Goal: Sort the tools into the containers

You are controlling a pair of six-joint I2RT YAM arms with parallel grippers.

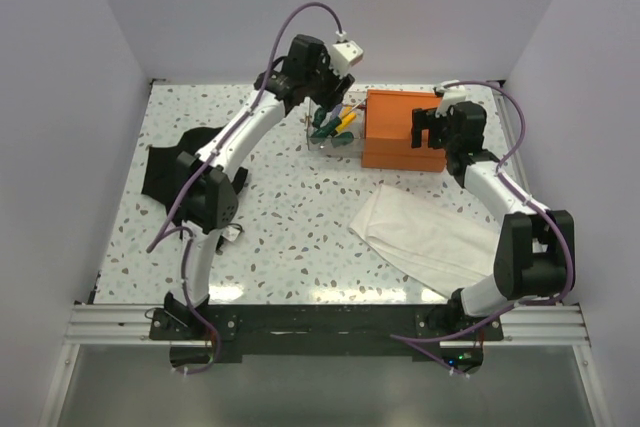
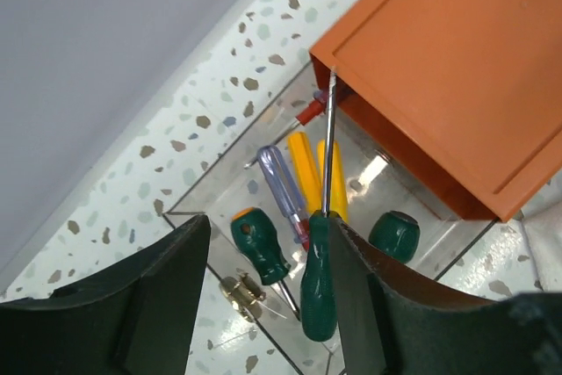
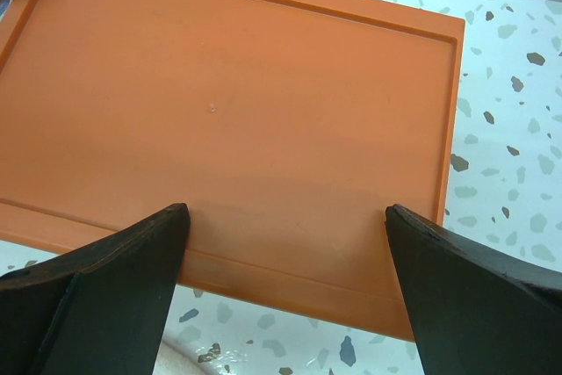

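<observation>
Left wrist view: the left gripper hangs over a clear drawer pulled out of the orange box, its jaws well apart and clamping nothing. A long green-handled screwdriver lies tilted just beside the finger nearer the box, its tip up by the box's corner. Whether it touches that finger is hard to tell. Under it in the drawer lie a purple-handled screwdriver, yellow handles, a stubby green screwdriver and a round green handle. This looks like the drop-off step, one tool going into the drawer. The next move, I judge, calls for lifting the arm clear without dragging the long screwdriver, whose tip may rest on the box rather than in the drawer. The right wrist view shows the right gripper wide open over the box's lid, holding nothing; whether it presses down cannot be told. From overhead the left arm partly hides the drawer. A white cloth and black fabric lie on the table.
</observation>
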